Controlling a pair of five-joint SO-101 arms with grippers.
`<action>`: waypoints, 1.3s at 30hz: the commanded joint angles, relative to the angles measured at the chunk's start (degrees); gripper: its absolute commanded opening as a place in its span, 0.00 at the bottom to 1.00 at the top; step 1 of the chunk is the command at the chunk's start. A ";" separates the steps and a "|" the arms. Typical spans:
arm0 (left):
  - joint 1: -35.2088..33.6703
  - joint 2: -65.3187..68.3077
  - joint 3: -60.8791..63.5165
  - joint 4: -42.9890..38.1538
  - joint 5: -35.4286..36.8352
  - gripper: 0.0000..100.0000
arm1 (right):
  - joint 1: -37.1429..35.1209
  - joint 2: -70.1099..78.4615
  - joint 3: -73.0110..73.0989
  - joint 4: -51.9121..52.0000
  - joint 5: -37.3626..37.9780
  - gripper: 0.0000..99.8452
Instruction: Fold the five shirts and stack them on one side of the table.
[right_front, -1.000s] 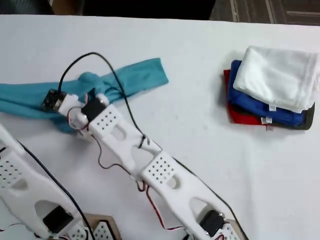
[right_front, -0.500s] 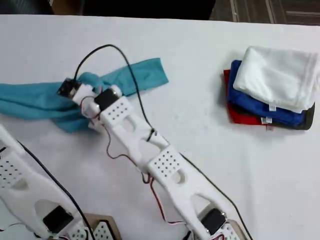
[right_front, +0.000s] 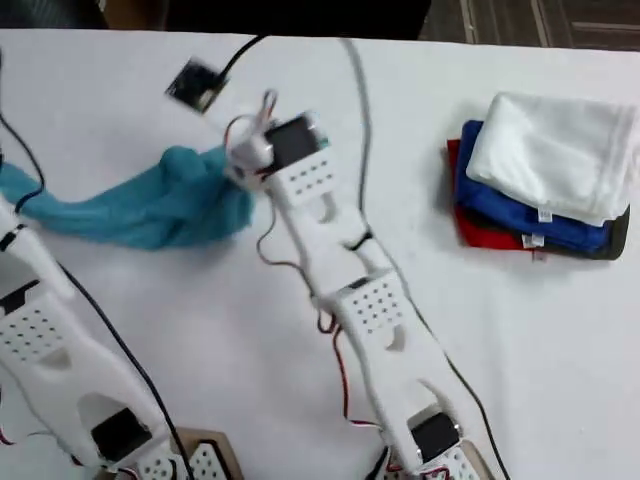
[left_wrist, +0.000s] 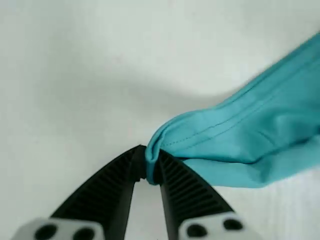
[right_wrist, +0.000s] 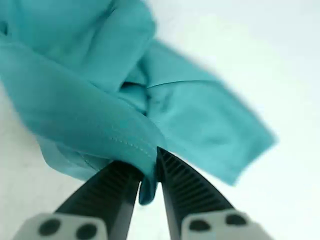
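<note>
Bunching into a rumpled rope, teal shirt (right_front: 150, 205) on the left half of the white table (right_front: 400, 120), left gripper (left_wrist: 148, 172) clamped on its stitched hem, right gripper (right_wrist: 150, 172) pinching a gathered fold, folded stack (right_front: 545, 185) far right.

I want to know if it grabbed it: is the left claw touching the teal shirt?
Touching. The left wrist view shows the left gripper pinching an edge of the teal shirt.
</note>
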 joint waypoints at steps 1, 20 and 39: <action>2.20 -2.73 -4.09 0.97 -0.09 0.02 | 3.30 -12.09 -2.46 0.40 4.31 0.02; 3.69 -40.88 -6.02 0.97 11.96 0.02 | 17.01 -49.89 -2.55 0.22 9.05 0.02; 3.43 -49.85 -6.02 1.05 13.63 0.02 | 17.45 -68.53 -2.02 0.40 9.05 0.02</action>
